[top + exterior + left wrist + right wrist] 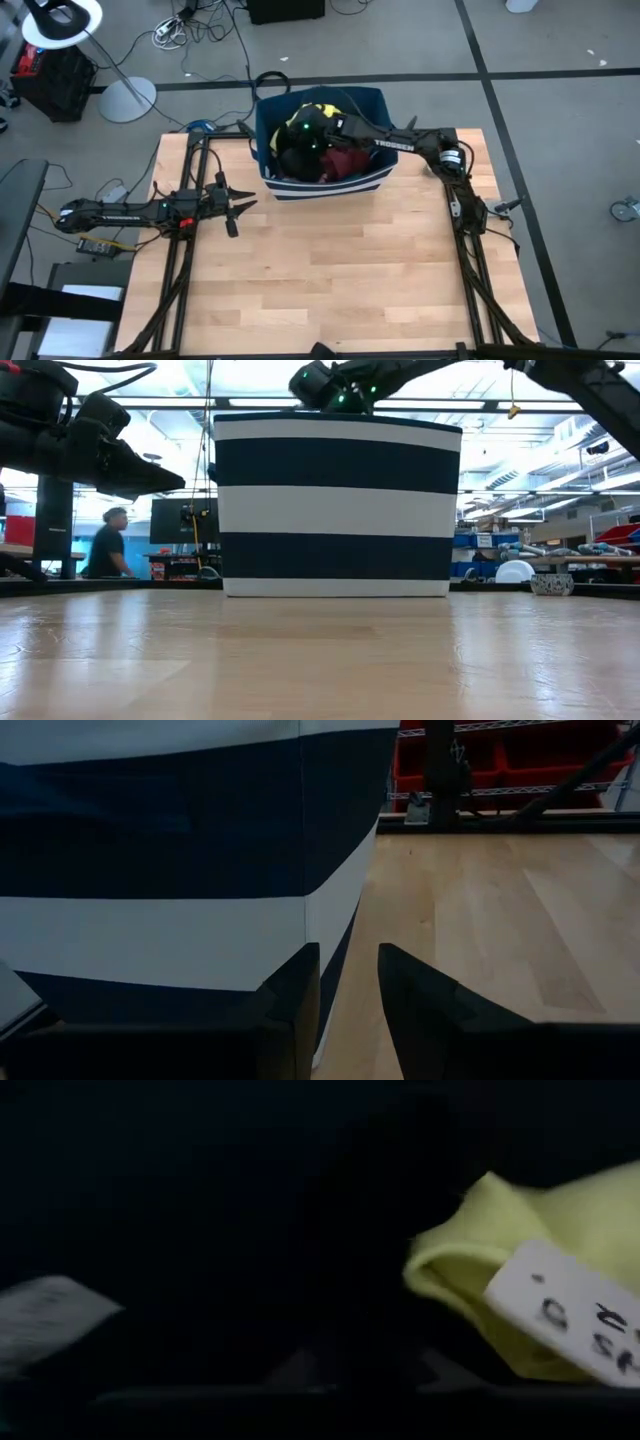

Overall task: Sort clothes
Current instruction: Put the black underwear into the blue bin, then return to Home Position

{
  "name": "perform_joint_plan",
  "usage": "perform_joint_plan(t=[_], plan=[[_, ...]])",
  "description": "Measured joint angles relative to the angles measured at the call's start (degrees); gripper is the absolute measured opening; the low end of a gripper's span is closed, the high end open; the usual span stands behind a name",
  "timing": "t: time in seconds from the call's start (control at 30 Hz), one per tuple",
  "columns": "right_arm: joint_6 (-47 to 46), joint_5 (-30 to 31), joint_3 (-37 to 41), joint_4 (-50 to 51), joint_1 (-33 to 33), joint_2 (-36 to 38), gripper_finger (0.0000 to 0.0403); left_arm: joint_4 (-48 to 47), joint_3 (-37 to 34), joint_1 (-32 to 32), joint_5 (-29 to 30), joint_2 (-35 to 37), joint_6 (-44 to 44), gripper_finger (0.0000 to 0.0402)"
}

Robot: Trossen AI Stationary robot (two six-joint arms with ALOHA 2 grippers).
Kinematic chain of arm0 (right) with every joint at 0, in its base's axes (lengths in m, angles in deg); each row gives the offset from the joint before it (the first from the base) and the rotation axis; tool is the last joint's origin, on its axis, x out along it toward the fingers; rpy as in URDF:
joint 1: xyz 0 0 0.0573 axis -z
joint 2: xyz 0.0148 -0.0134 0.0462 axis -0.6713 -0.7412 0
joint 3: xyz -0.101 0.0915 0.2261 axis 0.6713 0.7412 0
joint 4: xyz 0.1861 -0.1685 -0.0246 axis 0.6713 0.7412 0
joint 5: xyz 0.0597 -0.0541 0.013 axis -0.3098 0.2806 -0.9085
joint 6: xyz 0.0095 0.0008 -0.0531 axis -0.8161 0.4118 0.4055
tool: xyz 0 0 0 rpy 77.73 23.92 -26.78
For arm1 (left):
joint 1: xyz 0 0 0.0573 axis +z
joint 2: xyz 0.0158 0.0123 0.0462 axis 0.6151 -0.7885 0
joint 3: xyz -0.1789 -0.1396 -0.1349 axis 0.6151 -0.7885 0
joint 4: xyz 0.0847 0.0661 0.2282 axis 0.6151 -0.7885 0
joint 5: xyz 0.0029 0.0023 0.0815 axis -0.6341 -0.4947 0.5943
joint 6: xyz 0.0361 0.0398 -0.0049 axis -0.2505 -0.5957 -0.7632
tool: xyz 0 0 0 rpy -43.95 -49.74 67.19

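The clothes lie piled in a navy-and-white striped bin (pixel 330 186) at the table's far edge. A yellow shirt (pixel 322 108) is at the back, a black top (pixel 292 162) at the left and a maroon piece (pixel 346 160) at the right. My right gripper (pixel 296 140) reaches in from the right and slants down over the black top. In the right wrist view, the yellow shirt (pixel 470 1240) with its white tag (pixel 570 1315) shows close ahead, beside dark cloth. My left gripper (pixel 238 205) stands open to the left of the bin, level, holding nothing.
The bin's striped wall (pixel 180 910) is close ahead of my left gripper (pixel 350 982). The wooden tabletop (pixel 330 270) stretches from the bin to the near edge. A person (pixel 105 545) sits in the room behind. A lamp base (pixel 128 98) stands on the floor beyond the table.
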Motion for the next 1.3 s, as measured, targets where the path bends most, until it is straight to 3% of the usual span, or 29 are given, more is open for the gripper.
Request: perform_joint_plan(t=[0.47, 0.87, 1.3], plan=[[2.6, 0.3, 0.0, 2.0, -0.5, 11.3, 0.0090, 0.0, 0.0, 0.0, 0.0, 0.0, 0.0, 0.0110], [0.4, 0.2, 0.0, 24.6, -4.1, 22.4, 0.0089, 0.0, 0.0, 0.0, 0.0, 0.0, 0.0, 0.0110], [-10.0, 1.5, -0.1, 48.4, -17.8, 29.5, 0.0091, 0.0, 0.0, 0.0, 0.0, 0.0, 0.0, 0.0110]])
